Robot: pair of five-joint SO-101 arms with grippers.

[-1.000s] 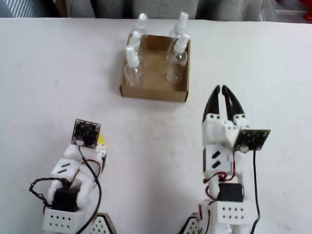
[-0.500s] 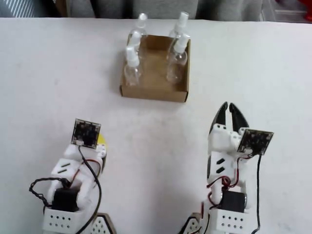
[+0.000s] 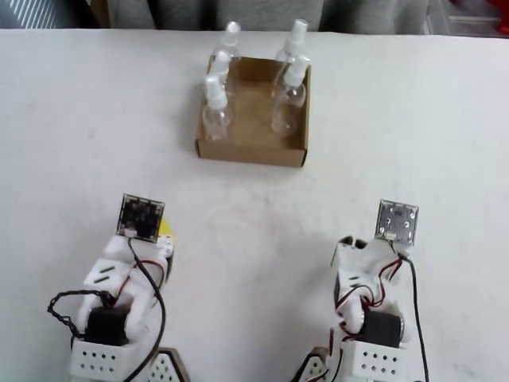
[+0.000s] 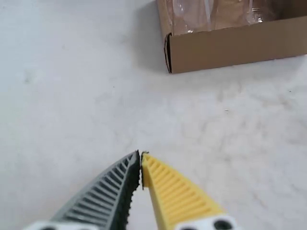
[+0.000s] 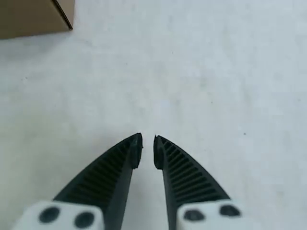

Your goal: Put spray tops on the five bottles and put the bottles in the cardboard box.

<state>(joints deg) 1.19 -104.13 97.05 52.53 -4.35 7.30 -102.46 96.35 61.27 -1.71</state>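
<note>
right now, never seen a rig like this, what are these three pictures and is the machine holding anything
These are two small robot arms, the left arm and the right arm, at a white table. The high view comes from a fixed camera looking down. The other two come from a camera on each arm's wrist, looking along its pincer. The left gripper, one grey and one yellow finger, is shut on nothing. The black right gripper has its tips barely apart and is also empty. Ahead stands a brown cardboard box with five clear bottles with white spray tops, upright in it as far as I can tell.
</note>
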